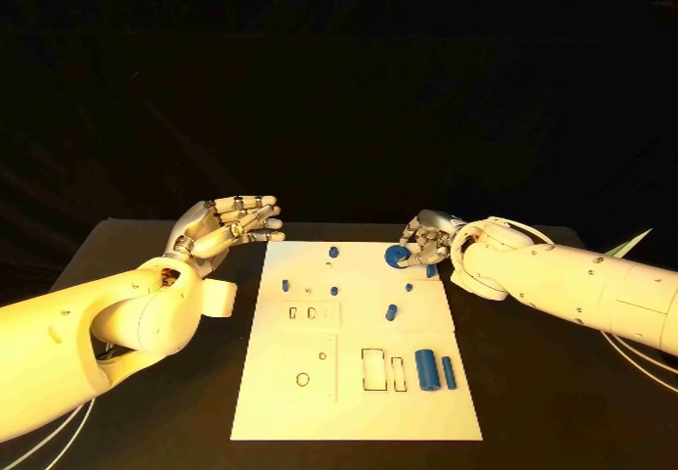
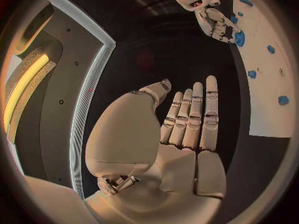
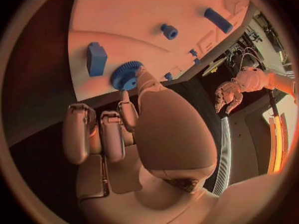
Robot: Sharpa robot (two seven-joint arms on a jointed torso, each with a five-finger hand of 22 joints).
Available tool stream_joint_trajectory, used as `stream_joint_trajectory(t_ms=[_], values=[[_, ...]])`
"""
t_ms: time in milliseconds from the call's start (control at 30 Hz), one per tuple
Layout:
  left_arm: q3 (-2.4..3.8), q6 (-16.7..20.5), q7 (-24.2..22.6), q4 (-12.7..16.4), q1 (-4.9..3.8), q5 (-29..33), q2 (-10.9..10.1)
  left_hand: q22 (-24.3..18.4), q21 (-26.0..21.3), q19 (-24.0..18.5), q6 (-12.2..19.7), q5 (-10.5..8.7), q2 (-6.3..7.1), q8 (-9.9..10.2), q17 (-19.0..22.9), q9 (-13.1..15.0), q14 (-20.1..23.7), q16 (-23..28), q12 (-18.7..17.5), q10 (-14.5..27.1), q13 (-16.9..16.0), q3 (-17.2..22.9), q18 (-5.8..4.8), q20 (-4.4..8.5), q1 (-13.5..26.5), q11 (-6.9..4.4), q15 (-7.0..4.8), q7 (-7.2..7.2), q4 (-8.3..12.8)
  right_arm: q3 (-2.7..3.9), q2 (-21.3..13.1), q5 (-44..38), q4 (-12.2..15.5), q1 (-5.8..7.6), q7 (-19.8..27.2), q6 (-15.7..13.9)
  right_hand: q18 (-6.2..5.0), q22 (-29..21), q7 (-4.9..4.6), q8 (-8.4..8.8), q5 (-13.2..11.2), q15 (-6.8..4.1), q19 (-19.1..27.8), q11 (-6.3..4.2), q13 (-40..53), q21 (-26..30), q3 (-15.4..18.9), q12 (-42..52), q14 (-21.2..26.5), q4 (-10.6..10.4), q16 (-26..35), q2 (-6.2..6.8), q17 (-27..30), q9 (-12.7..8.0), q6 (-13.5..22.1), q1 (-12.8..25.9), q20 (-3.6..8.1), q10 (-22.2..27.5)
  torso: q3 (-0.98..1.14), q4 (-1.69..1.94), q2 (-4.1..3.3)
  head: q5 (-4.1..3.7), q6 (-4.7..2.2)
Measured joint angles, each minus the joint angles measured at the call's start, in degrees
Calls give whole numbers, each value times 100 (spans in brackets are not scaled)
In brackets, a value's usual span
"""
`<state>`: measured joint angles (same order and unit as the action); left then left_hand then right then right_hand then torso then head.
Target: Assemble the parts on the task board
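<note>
The white task board [image 1: 354,392] lies in the middle of the black table. My right hand [image 1: 428,242] is at the board's far right edge and holds a blue gear [image 1: 397,257] at its fingertips; in the right wrist view the thumb [image 3: 144,84] lies against the gear [image 3: 126,75]. My left hand [image 1: 226,227] hangs above the table left of the board's far corner, palm [image 2: 187,134] bare and fingers stretched side by side, holding nothing. Small blue pegs [image 1: 333,252] stand in the far half of the board.
One blue cylinder [image 1: 425,370] and a thinner one [image 1: 400,372] lie near the board's near right side, beside outlined slots [image 1: 373,369]. A blue block [image 3: 96,58] and a peg [image 3: 169,31] sit on the board close to the gear. Bare black table flanks the board.
</note>
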<state>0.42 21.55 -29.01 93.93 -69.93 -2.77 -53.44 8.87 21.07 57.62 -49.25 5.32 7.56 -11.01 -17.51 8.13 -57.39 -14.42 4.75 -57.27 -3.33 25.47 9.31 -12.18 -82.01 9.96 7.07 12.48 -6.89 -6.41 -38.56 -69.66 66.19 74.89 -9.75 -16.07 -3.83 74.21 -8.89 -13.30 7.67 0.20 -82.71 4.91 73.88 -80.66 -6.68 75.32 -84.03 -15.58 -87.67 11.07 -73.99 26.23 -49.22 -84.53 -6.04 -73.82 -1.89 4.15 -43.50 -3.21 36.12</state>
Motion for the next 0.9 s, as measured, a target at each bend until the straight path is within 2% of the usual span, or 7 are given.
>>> stream_joint_trajectory(t_ms=[200,233,267,600,700,767,900], values=[[0,0,1,0,0,0,1,0,0,0,0,0,0,0,0,0,0,0,0,0,0,0,0,0,0,0,0,0,0,-2,30,-7,-23,-19,0,22,0,0,6,0,0,-1,0,-19,2,0,-34,70,1,-21,-23,-1,0,2,-9,-1,1,-62,0,1,-1,9,16],[0,0,1,0,0,0,1,0,0,0,0,0,0,0,0,0,0,0,0,0,0,0,0,0,0,0,0,0,0,0,31,-8,-26,-19,1,28,1,0,30,0,-1,-2,0,-19,2,-1,-234,112,1,-3,-23,-106,0,-2,-34,-106,2,-80,0,1,-1,10,21],[0,0,1,0,0,0,1,0,0,0,0,0,0,0,0,0,0,0,0,0,0,0,0,0,0,0,0,0,0,1,33,-9,-28,-18,1,34,0,0,42,0,-1,-2,-1,-29,2,-1,-328,111,1,7,-23,-113,0,-2,-47,-113,2,-115,0,1,-1,10,23],[0,0,2,0,0,0,-2,0,0,0,0,0,0,0,0,0,0,0,0,0,0,0,0,0,0,0,0,0,0,6,48,-31,-42,-16,-18,72,41,0,55,0,-1,-3,-31,-71,2,-5,-344,112,1,-8,-44,-113,0,2,-140,-113,32,-194,0,-5,-1,3,36],[0,0,4,1,0,0,-3,1,0,0,0,0,0,0,0,1,0,0,0,0,0,0,0,0,0,0,0,0,0,6,52,-43,-41,-16,-19,71,41,0,87,0,-1,-60,-41,-85,2,-67,-563,112,57,-23,-44,-113,0,1,-172,-112,44,-248,0,-2,-1,3,43],[0,0,5,1,0,0,-5,1,0,0,0,0,0,0,0,0,0,0,0,0,0,0,0,0,0,0,0,0,0,5,52,-67,-34,-17,-19,54,41,0,129,0,-2,-64,-59,-133,2,-67,-650,200,59,-11,-44,-188,0,-39,-214,-37,63,-296,0,-2,-1,2,44],[0,0,7,1,0,0,-7,1,0,0,0,0,0,0,0,0,0,0,0,0,0,0,0,0,0,0,0,0,0,-6,52,-150,6,-36,-7,-58,41,0,157,1,-6,-126,-114,-216,2,-71,-838,325,1,64,-44,-187,-1,-219,-241,-38,118,-380,0,-2,0,4,37]])
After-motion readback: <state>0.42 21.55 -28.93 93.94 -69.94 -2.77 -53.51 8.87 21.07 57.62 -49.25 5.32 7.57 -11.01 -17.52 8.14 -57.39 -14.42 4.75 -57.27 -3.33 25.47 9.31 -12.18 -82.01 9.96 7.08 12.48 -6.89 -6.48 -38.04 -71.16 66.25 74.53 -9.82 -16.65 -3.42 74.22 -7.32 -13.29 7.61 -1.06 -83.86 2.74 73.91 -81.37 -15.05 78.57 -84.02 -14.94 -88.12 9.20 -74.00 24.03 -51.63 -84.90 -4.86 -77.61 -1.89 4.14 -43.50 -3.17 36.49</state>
